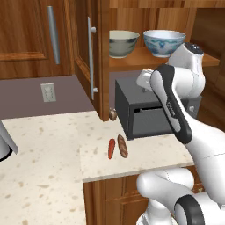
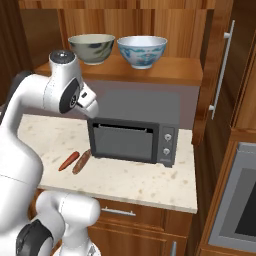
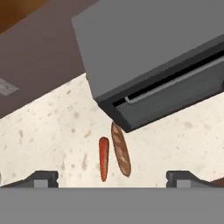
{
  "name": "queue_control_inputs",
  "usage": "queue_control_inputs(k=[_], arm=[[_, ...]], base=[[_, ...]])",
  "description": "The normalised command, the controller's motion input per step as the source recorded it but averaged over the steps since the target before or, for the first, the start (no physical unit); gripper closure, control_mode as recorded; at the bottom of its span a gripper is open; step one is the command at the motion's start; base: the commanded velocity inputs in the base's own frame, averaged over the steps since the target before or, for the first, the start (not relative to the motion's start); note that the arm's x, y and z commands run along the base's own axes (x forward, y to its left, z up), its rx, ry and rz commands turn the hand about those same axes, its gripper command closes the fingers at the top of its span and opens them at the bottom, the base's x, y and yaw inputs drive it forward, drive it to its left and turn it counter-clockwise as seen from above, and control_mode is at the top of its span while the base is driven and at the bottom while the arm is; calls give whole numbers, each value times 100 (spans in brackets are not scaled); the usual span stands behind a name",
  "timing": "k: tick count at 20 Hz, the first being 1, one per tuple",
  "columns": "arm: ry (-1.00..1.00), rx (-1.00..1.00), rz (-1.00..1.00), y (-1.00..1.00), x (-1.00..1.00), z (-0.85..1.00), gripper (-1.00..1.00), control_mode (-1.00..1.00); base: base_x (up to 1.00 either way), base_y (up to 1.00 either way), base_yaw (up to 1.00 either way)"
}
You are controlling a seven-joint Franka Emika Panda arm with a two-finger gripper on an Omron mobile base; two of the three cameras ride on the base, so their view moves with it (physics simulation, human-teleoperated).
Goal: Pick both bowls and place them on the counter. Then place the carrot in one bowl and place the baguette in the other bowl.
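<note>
Both bowls sit on the wooden shelf above the dark grey microwave oven [image 2: 134,141]: dull grey-green bowl w/ cream inside [image 2: 91,48] on its left, white bowl w/ blue pattern [image 2: 142,51] beside it. Prob. ceramic: stiff, slick, breakable, so pinch the rim. Fingers [image 3: 111,178] spread wide, empty, up over the speckled beige stone counter [image 1: 48,162]. Orange-red carrot [image 3: 103,157] and brown baguette [image 3: 121,148] lie just before the oven.

Below my claw [image 3: 112,177], the small orange-red tapered carrot [image 1: 111,148] and the short stubby brown baguette [image 1: 122,146] lie side by side on the beige speckled stone counter [image 1: 39,167], just in front of the dark grey toaster oven [image 2: 134,140]. On the wooden shelf [image 2: 165,74] above, the grey-green bowl [image 2: 91,48] stands left of the white blue-patterned bowl [image 2: 142,51].
</note>
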Motion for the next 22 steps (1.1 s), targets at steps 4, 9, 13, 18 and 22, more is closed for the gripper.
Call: queue_control_inputs(k=[4,9,13,18,22], arm=[[0,27,-28,8,-9,44,-100,-100],[0,15,-21,1,-8,45,-100,-100],[0,10,-25,4,-3,39,-100,-100],[-1,19,-15,0,-1,40,-100,-100],[-4,19,-7,0,6,31,-100,-100]], base=[[0,0,0],[0,0,0],[0,0,0],[0,0,0],[0,0,0]])
